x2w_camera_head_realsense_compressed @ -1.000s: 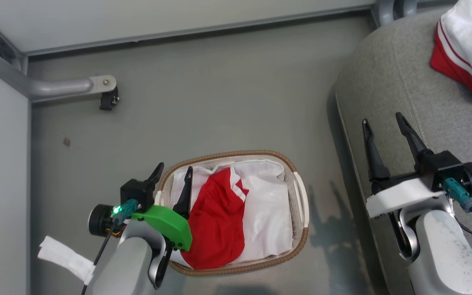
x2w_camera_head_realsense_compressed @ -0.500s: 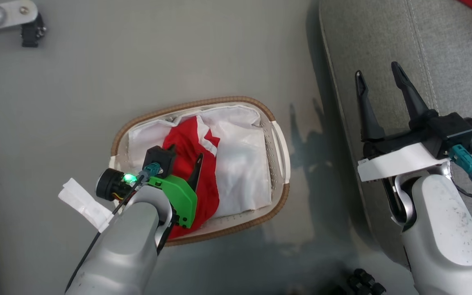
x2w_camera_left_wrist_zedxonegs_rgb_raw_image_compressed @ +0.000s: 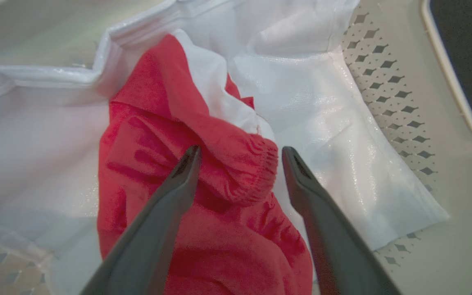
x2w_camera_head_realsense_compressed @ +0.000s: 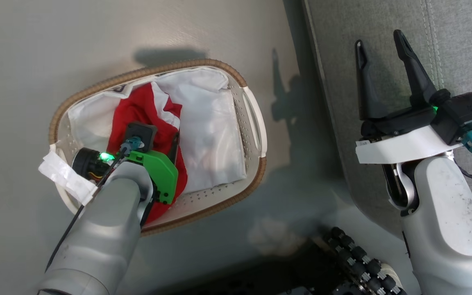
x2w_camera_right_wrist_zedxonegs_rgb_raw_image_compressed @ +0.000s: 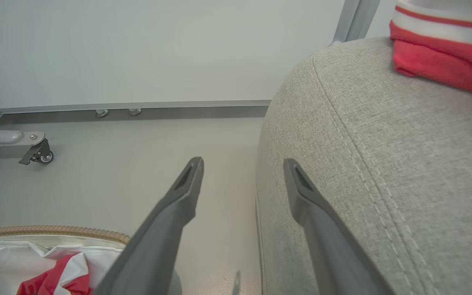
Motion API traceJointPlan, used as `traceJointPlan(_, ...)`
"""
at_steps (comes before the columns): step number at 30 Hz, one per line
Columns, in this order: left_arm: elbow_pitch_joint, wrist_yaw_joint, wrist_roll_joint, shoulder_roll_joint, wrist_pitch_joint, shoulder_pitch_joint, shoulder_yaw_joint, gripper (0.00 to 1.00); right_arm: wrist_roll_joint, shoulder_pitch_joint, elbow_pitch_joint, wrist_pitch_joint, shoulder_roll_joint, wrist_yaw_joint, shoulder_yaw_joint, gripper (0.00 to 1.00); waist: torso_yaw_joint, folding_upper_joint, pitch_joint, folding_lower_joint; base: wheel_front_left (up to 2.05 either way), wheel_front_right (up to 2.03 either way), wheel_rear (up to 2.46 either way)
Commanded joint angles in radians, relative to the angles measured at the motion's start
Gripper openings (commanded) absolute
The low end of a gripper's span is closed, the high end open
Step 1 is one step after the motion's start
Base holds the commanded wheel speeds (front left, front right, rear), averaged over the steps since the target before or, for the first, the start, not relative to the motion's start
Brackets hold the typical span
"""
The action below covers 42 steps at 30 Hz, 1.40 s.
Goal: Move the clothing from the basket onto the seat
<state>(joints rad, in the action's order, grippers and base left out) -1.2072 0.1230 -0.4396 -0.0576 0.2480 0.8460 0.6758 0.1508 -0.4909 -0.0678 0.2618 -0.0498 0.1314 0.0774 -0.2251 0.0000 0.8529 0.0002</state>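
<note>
Clothing [x2w_camera_head_realsense_compressed: 137, 107] [x2w_camera_left_wrist_zedxonegs_rgb_raw_image_compressed: 158, 114]: one red garment with a white panel, crumpled inside the basket [x2w_camera_head_realsense_compressed: 170, 67] [x2w_camera_left_wrist_zedxonegs_rgb_raw_image_compressed: 387, 82] on top of the white lining [x2w_camera_head_realsense_compressed: 211, 135] [x2w_camera_left_wrist_zedxonegs_rgb_raw_image_compressed: 322, 102]. In the head view, toward the basket's left half, with the lining bare on the right half.

Second garment [x2w_camera_right_wrist_zedxonegs_rgb_raw_image_compressed: 436, 65]: red with white stripes, resting on top of the seat [x2w_camera_head_realsense_compressed: 334, 61] [x2w_camera_right_wrist_zedxonegs_rgb_raw_image_compressed: 383, 164], at the upper right of the right wrist view.

Basket: standing on the grey floor [x2w_camera_head_realsense_compressed: 35, 41], near the seat's edge, not touching it.

Left gripper [x2w_camera_left_wrist_zedxonegs_rgb_raw_image_compressed: 241, 149]: lowered into the basket, fingers spread apart. Bunched red fold with a gathered hem lying between the two tips. Not clamped on the fabric; contact between fingers and fold not discernible.

Right gripper [x2w_camera_head_realsense_compressed: 378, 39] [x2w_camera_right_wrist_zedxonegs_rgb_raw_image_compressed: 243, 162]: held over the rounded edge of the seat, fingers spread apart, nothing between them. In the right wrist view, one finger over the floor, the other over the seat.

Caster [x2w_camera_right_wrist_zedxonegs_rgb_raw_image_compressed: 41, 155]: on the floor by the wall, well apart from the basket.
</note>
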Motion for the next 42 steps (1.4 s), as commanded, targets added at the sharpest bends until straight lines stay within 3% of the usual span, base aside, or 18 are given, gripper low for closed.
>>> traceJointPlan(1,-0.011,-0.010,-0.010,-0.015,0.007,0.030,-0.006,1.00,0.009,-0.020,0.011,0.005,-0.001,-0.001,0.004,1.00,-0.047,0.0000,0.071,-0.0002,0.00,0.00,0.00)
traceJointPlan(8,-0.049,-0.047,-0.025,-0.027,0.008,0.076,-0.022,1.00,0.022,-0.033,0.027,0.005,-0.002,-0.001,0.006,1.00,-0.059,0.0000,0.115,-0.0002,0.00,0.00,0.00)
traceJointPlan(9,-0.052,-0.053,-0.028,-0.027,0.007,0.079,-0.022,0.93,0.023,-0.033,0.025,0.004,-0.002,-0.001,0.005,1.00,-0.059,0.0000,0.117,-0.0002,0.00,0.00,0.00)
traceJointPlan(10,-0.055,-0.057,-0.030,-0.027,0.005,0.082,-0.024,0.79,0.024,-0.033,0.024,0.003,-0.002,-0.001,0.004,1.00,-0.059,0.0000,0.118,-0.0002,0.00,0.00,0.00)
traceJointPlan(11,-0.057,-0.061,-0.030,-0.027,0.004,0.085,-0.025,0.44,0.025,-0.033,0.021,0.003,-0.003,-0.001,0.004,1.00,-0.059,0.0000,0.118,-0.0002,0.00,0.00,0.00)
traceJointPlan(12,-0.060,-0.062,-0.034,-0.027,0.004,0.087,-0.027,0.33,0.027,-0.033,0.019,0.003,-0.003,-0.001,0.004,1.00,-0.060,0.0000,0.118,-0.0002,0.00,0.00,0.00)
traceJointPlan(13,-0.062,-0.062,-0.037,-0.026,0.003,0.088,-0.028,0.02,0.029,-0.034,0.018,0.003,-0.004,-0.001,0.004,1.00,-0.060,0.0000,0.116,-0.0002,0.00,0.00,0.00)
traceJointPlan(25,0.013,-0.034,-0.061,-0.021,0.018,0.013,-0.050,0.00,0.000,-0.010,-0.010,0.003,-0.003,-0.001,-0.008,1.00,-0.029,0.0000,0.000,-0.0002,0.00,0.00,0.00)
traceJointPlan(32,0.180,-0.041,-0.019,-0.051,0.017,-0.117,-0.081,0.00,-0.050,0.038,-0.048,0.003,-0.003,-0.001,-0.024,1.00,0.023,0.0000,-0.169,-0.0002,0.00,0.00,0.00)
traceJointPlan(42,0.375,-0.013,0.046,-0.079,0.018,-0.272,-0.092,0.00,-0.100,0.136,-0.103,0.003,-0.003,-0.001,-0.039,1.00,0.086,0.0000,-0.434,-0.0002,0.00,0.00,0.00)
